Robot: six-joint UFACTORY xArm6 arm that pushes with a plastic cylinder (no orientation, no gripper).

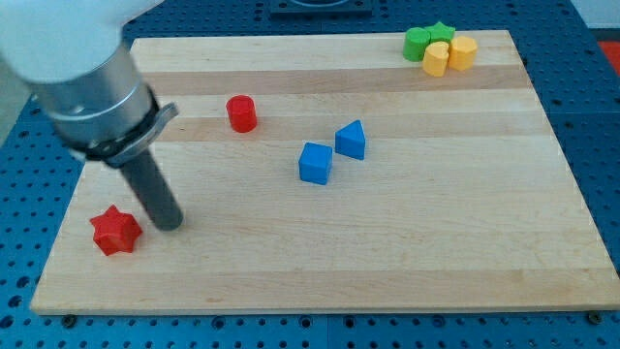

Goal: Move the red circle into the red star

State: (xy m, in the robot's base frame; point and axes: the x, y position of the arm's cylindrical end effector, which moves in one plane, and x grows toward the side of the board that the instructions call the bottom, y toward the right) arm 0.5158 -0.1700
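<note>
The arm's upper part is a smooth white housing (58,29). Under it sits a grey metal cylinder (92,102) with a darker collar and a small flange. From there comes a straight dark rod, ending in my tip (170,223).

Bare wooden board (436,242) between red round block (241,113) and red star block (115,230), apart from my tip (169,224) just right of the star. Blue cube (315,163) and blue wedge-shaped block (351,141) off to the view's right, well clear of that lane.
</note>
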